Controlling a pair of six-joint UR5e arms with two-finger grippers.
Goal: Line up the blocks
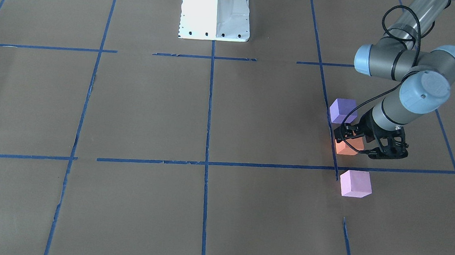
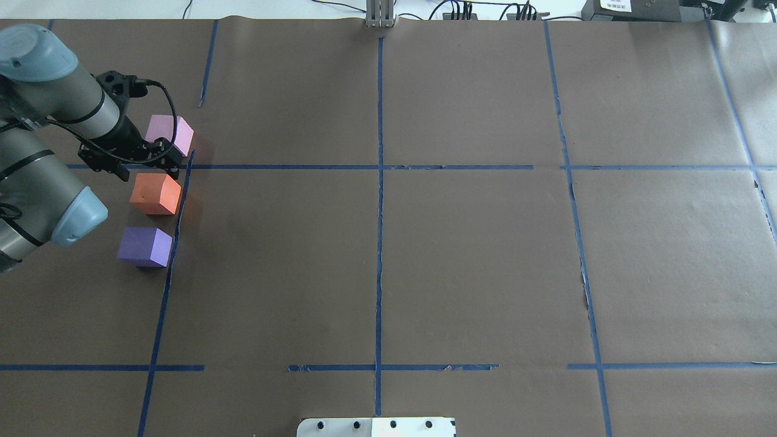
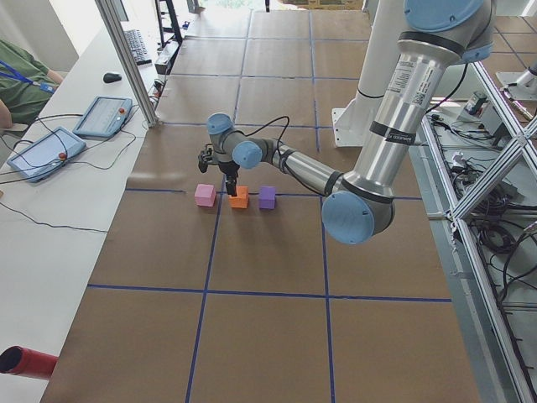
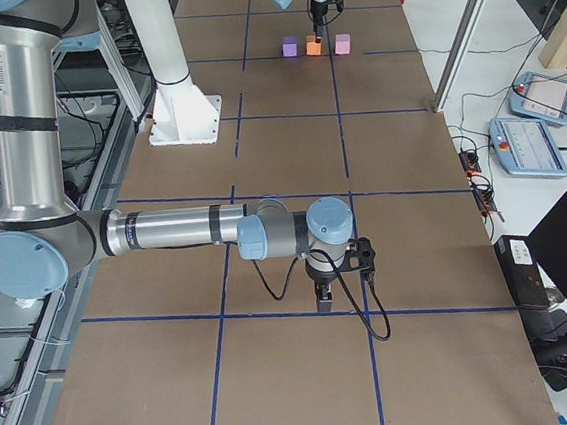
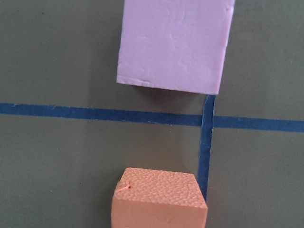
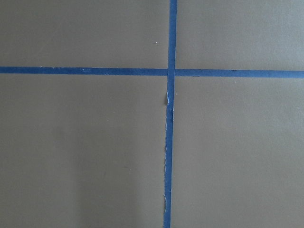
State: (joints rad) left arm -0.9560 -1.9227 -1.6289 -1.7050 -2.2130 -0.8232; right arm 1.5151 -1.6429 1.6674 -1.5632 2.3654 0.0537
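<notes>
Three blocks stand in a short row beside a blue tape line at the robot's far left. They are the pale pink block (image 2: 170,135), the orange block (image 2: 155,194) and the purple block (image 2: 145,246). In the front-facing view they are pink (image 1: 355,183), orange (image 1: 348,147) and purple (image 1: 343,110). My left gripper (image 2: 165,159) hovers just above the orange block (image 5: 159,199), toward the pink block (image 5: 175,45), and looks open and empty. My right gripper (image 4: 324,294) shows clearly only in the exterior right view, low over bare paper; I cannot tell its state.
Brown paper with a blue tape grid (image 2: 379,167) covers the table. The white robot base (image 1: 215,14) stands at the table's middle edge. Two tablets (image 3: 101,116) and a seated person (image 3: 17,80) are beyond the table's left end.
</notes>
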